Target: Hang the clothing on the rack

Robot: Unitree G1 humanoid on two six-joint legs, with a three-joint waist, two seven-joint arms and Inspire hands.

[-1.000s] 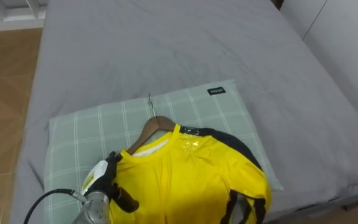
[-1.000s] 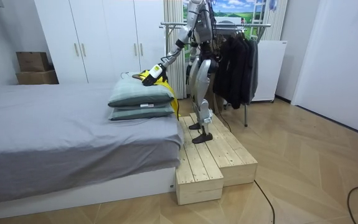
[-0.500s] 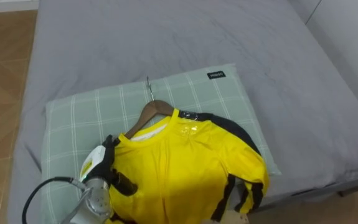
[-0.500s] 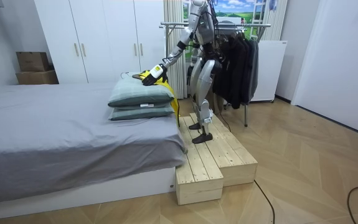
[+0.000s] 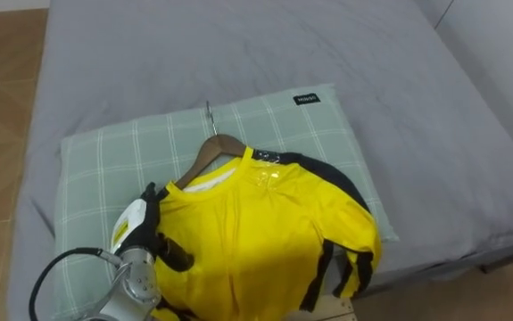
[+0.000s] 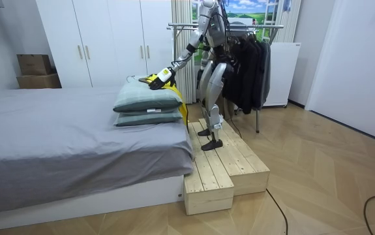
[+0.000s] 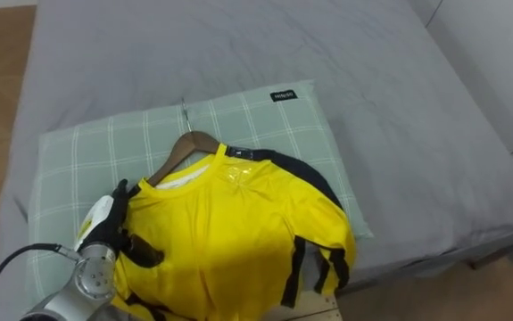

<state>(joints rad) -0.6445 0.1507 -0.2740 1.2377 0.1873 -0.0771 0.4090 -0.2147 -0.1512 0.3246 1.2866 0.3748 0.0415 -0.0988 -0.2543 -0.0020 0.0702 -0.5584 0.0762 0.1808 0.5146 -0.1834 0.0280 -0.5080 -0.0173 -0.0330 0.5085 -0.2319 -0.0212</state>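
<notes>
Your left hand [image 5: 149, 234], near left, rests open on the left shoulder of the yellow shirt [image 5: 256, 241]. The shirt sits on its wooden hanger [image 5: 216, 147] and lies on the green checked pillow [image 5: 104, 169] at the grey bed's [image 5: 238, 53] near end, with the hook pointing far.

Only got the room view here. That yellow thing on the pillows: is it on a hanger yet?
Observer: Yes. The yellow shirt is on a wooden hanger, lying flat on the checked pillow.
Operator: Left hand actually gripping it?
Observer: No, it's open. The left hand is at the shirt's shoulder, with its thumb on top of the cloth and its fingers at the edge.
</notes>
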